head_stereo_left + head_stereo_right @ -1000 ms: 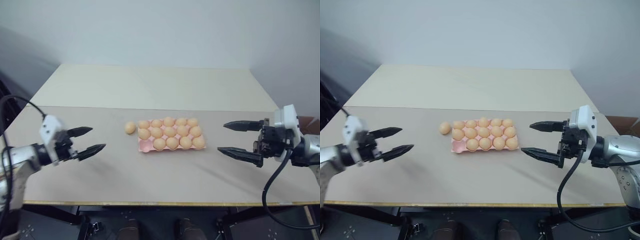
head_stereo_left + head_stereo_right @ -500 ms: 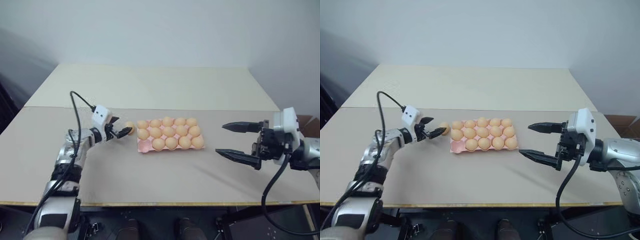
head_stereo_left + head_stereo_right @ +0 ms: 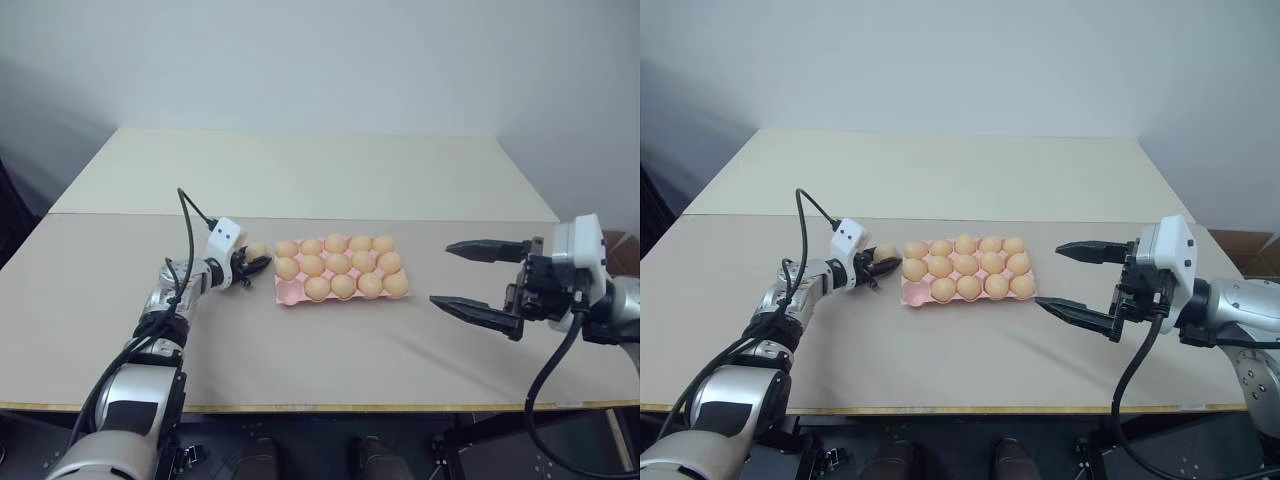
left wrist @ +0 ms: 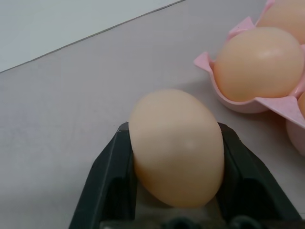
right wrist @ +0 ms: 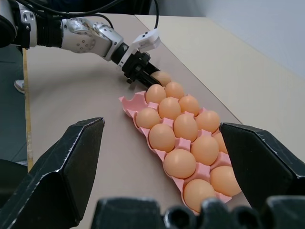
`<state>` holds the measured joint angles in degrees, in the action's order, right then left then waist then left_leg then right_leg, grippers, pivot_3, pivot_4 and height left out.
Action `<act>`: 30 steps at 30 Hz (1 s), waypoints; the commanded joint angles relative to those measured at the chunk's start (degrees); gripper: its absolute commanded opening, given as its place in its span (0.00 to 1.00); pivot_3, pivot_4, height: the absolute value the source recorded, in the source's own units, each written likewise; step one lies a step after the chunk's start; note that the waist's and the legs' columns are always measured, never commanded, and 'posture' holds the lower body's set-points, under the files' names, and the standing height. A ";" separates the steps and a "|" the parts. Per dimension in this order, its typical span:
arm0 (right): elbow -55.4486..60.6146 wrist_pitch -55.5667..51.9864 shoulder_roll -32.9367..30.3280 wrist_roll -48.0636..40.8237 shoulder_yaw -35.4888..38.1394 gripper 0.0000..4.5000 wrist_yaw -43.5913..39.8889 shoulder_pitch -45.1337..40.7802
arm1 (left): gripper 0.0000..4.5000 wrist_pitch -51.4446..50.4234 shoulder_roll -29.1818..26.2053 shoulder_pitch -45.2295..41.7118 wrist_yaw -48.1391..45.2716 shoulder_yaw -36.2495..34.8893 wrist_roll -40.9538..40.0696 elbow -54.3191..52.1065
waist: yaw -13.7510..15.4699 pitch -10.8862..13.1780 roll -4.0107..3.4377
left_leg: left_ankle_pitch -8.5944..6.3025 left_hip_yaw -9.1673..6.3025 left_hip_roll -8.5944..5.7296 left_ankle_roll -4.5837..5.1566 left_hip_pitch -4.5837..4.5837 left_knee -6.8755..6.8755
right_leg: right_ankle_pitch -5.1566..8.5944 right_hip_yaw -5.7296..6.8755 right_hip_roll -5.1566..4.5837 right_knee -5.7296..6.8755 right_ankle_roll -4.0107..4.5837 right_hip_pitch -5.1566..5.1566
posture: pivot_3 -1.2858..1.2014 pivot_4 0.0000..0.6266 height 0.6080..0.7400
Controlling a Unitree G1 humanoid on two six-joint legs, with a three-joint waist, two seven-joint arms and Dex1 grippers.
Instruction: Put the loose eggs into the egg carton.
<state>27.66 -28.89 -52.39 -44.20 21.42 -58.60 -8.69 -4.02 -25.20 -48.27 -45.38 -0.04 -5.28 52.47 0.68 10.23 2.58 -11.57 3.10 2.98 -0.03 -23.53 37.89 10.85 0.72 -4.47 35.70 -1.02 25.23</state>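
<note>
My left end effector [image 3: 252, 264] is clamped on the one loose egg [image 4: 176, 145], fingers [image 4: 107, 183] on either side of its wide middle, so the shell is pinched evenly and shouldn't squirt out. The egg sits on the surface [image 3: 330, 350] just left of the egg carton [image 3: 290, 293], near its far left corner; I can't tell if it's lifted yet. I come in low and nearly level from the left because the egg lies right beside the tray wall. The carton looks nearly full, and the bare pink cup at its near left corner is probably the target. My right end effector [image 3: 478, 281] hangs well right of the carton, fingers wide apart, holding nothing, parked clear so it doesn't bump the tray or the eggs.
</note>
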 commanded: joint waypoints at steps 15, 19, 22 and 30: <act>1.02 0.93 0.27 -0.82 1.05 1.00 0.31 -0.67 | 0.38 -7.46 -4.08 13.88 -19.70 2.90 -10.75 -35.81 | 0.14 0.00 -0.01 | 0.01 0.00 0.00 0.00 0.05 0.04 | 0.14 -0.02 -0.02 0.03 0.24 -0.05 | 0.52 0.24 1.00; 1.50 0.77 0.27 -1.02 1.48 1.00 0.47 -0.23 | 0.50 -8.17 -3.37 14.08 -18.81 4.21 -9.87 -35.58 | -0.15 0.00 -0.01 | 0.00 0.00 0.00 0.01 0.03 0.04 | 0.01 -0.04 0.01 0.02 0.02 -0.03 | 0.52 0.24 1.00; 1.83 0.71 0.35 -1.04 1.79 1.00 0.86 0.07 | 0.66 -9.32 -3.88 13.84 -19.34 4.77 -10.05 -35.62 | -0.16 0.00 -0.01 | 0.00 -0.01 0.00 0.01 0.05 0.04 | 0.01 -0.05 0.02 0.04 0.01 -0.03 | 0.52 0.24 1.00; 2.03 0.88 0.66 -1.12 1.65 1.00 1.06 0.19 | 1.00 -10.67 -9.57 15.16 -20.95 -0.90 -14.31 -41.57 | -0.32 0.00 -0.01 | 0.00 -0.03 0.02 0.01 0.05 0.04 | 0.03 -0.05 0.02 0.06 0.05 0.00 | 0.52 0.24 1.00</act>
<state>28.63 -28.87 -51.84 -44.20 21.32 -57.69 -8.21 -14.12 -33.23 -33.28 -65.74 2.11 -17.42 14.08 0.36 10.22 2.57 -11.57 3.07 3.01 -0.02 -23.48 37.92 10.89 0.68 -4.44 35.75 -0.97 25.24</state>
